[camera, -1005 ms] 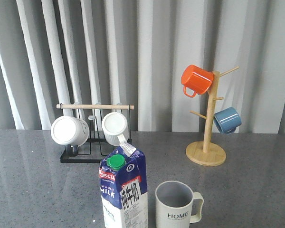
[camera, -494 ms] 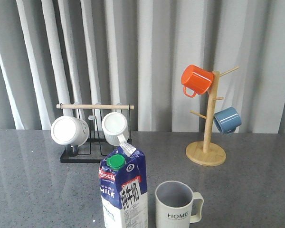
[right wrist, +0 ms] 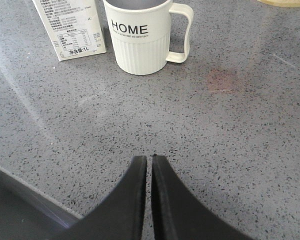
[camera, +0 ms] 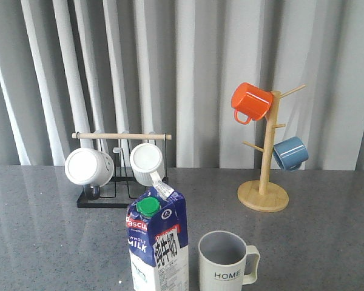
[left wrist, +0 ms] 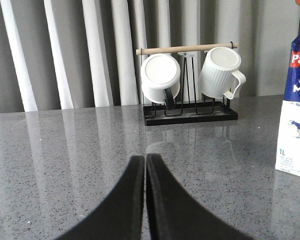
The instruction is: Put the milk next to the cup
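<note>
Grey stone tabletop (camera: pixel 42 242) | milk (camera: pixel 158 245) upright at near edge, just beside cup (camera: pixel 225 264), apart | left gripper (left wrist: pixel 145 165), right gripper (right wrist: pixel 150 165) both closed, empty | judgement: placement looks done; keep arms clear of carton.

The place looks like a staged lab or test bench dressed as a kitchen counter. A speckled grey stone-look table (camera: pixel 36 230) stands before plain grey-white curtains (camera: pixel 188 73), bearing a black mug rack (camera: pixel 122 197) and a wooden mug tree (camera: pixel 264 151).
</note>
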Controlling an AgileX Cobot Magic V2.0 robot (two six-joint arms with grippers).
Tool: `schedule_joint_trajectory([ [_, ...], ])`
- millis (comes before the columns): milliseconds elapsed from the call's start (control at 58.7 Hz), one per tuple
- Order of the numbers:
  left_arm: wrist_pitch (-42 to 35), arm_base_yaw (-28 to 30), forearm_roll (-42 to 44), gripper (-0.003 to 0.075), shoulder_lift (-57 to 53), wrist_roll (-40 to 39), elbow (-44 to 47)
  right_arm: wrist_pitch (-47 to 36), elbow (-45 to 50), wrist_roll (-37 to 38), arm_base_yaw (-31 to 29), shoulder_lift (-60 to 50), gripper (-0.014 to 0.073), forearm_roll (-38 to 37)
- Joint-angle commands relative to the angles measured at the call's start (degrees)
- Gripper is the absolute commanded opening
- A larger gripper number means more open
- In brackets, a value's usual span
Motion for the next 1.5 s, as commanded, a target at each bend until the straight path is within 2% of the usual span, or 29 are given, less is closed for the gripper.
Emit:
schedule_joint_trajectory([
  [0,-3.90,0.16,-0.18,-0.0007,-0.58,-0.70,-1.21,-3.23,-1.66,-0.26,-0.14,-0.05,0.0024,0.36],
  [239,-3.90,0.16,-0.18,-0.0007,-0.58,-0.70,-1.21,-3.06,-1.61,-0.87,-0.14,0.04,0.0024,-0.28],
  [307,-3.90,0.16,-0.18,-0.0007,-0.58,-0.70,-1.21,-4.94,-1.33,-1.04,-0.14,-0.27,0.0024,-2.45],
  [409,-3.90,0.16,-0.18,-0.0007,-0.58,-0.70,-1.21,-15.23,2.09,-0.13,-1.35,-2.81,0.0024,-4.81],
  [511,-3.90,0.16,-0.18,-0.0007,-0.58,-0.70,-1.21,-27.61,9.31,0.49,-5.20,-8.05,0.0024,-4.38],
  [631,-3.90,0.16,-0.18,-0.0007,-0.58,-0.70,-1.21,-34.99,17.04,2.92,-9.60,-14.97,0.0024,-4.26],
  [767,-3.90,0.16,-0.18,-0.0007,-0.58,-0.70,-1.21,-34.19,22.91,4.08,-12.24,-20.67,0.0024,-4.88],
  [886,-3.90,0.16,-0.18,-0.0007,-0.58,-0.70,-1.21,-33.65,26.36,5.00,-12.24,-23.86,0.0024,-7.64],
  [1108,-3.90,0.16,-0.18,-0.0007,-0.58,-0.70,-1.21,-30.58,26.30,5.43,-12.79,-26.45,0.0024,-15.29],
  [1329,-3.90,0.16,-0.18,-0.0007,-0.58,-0.70,-1.21,-27.87,26.30,11.47,-22.18,-31.23,0.0024,-15.30],
  [1483,-3.90,0.16,-0.18,-0.0007,-0.58,-0.70,-1.21,-24.75,26.30,12.89,-21.60,-33.15,0.0024,-14.88],
])
